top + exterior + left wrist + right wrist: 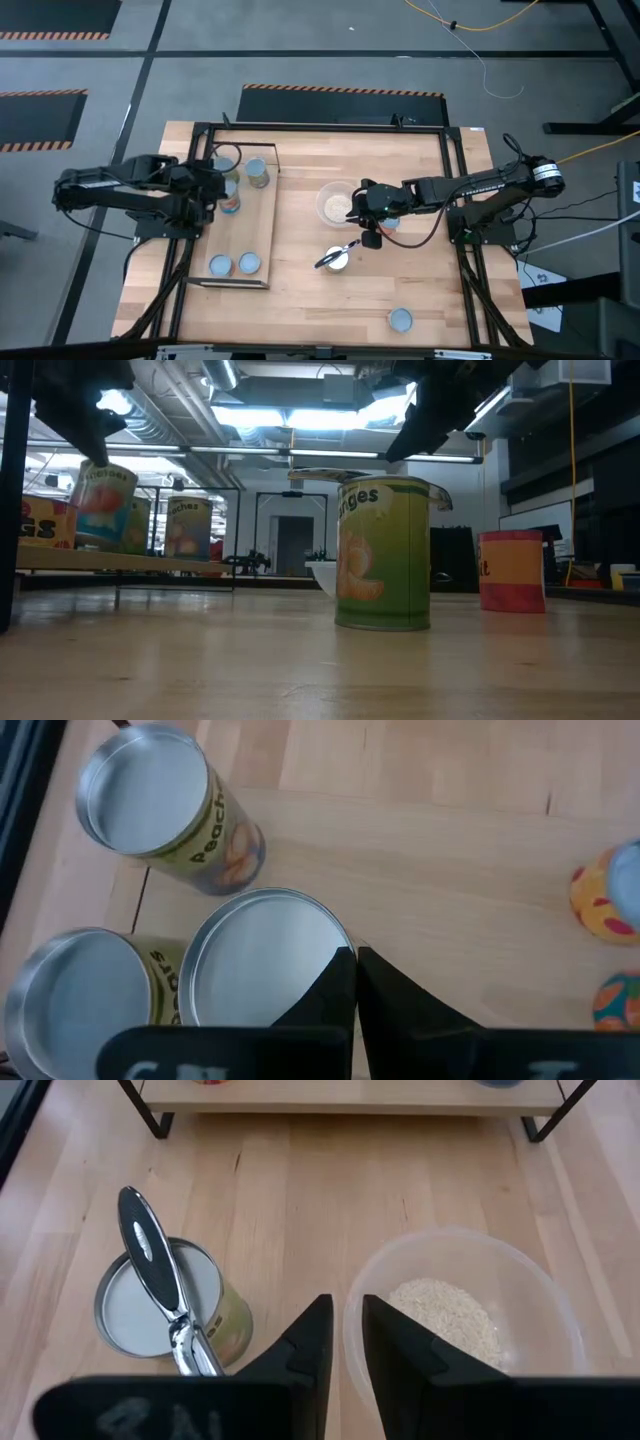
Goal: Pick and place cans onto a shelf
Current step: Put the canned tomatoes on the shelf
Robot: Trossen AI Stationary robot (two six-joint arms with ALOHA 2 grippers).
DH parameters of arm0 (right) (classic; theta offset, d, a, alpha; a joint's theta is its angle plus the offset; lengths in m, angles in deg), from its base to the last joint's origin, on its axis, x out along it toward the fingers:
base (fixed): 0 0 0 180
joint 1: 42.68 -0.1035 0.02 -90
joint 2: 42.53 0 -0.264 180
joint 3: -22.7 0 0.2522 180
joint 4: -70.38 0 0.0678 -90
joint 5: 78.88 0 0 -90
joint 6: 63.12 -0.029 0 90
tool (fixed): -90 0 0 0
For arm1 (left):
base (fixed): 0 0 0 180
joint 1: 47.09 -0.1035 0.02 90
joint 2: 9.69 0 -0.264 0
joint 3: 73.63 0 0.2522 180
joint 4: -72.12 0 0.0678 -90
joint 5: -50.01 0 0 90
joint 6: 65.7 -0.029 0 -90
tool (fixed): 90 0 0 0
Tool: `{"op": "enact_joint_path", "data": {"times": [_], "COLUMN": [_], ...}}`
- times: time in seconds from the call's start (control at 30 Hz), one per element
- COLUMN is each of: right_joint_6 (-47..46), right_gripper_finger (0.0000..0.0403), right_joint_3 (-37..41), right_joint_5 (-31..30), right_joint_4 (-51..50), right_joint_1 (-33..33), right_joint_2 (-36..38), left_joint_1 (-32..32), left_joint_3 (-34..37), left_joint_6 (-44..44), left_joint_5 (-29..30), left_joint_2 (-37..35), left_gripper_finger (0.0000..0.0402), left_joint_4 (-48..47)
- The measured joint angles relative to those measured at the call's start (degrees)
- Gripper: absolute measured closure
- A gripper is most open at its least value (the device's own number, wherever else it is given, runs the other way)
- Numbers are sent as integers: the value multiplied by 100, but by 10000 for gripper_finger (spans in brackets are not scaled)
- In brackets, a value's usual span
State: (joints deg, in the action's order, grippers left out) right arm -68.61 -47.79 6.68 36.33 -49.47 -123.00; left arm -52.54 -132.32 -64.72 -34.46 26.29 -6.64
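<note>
The shelf, a light-wood board in a black wire frame, stands on the table's left part. Several cans stand on it: three at its far end and two at its near end. My left gripper is shut and hangs over the far group, right above a silver-topped can, with a peaches can and a pears can beside it. My right gripper hovers mid-table, slightly open with nothing between its fingers, between a green oranges can and the bowl. My left gripper's shut fingertips point down at a slant over the rim of the silver-topped can on the shelf. I cannot tell whether they touch it. The can is tilted on the board.
A clear bowl of pale grains sits mid-table. A silver-and-black utensil lies across the green can's top. One more can stands near the front edge, and another stands under my right arm. Bare wood lies between shelf and bowl.
</note>
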Motion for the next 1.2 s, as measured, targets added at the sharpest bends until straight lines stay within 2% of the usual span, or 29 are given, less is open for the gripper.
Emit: {"op": "enact_joint_path", "data": {"times": [0.2, 1.2], "right_joint_6": [0, 149], "right_gripper_finger": [340, 340], "right_joint_3": [0, 0], "right_joint_5": [-1, 1], "right_joint_4": [0, -7], "right_joint_1": [0, 2], "right_joint_2": [0, -2], "left_joint_1": [0, 0], "left_joint_3": [145, 149], "left_joint_6": [-29, 22], "left_joint_5": [23, -71], "left_joint_2": [0, 44], "left_gripper_finger": [401, 391], "left_joint_4": [236, 75]}}
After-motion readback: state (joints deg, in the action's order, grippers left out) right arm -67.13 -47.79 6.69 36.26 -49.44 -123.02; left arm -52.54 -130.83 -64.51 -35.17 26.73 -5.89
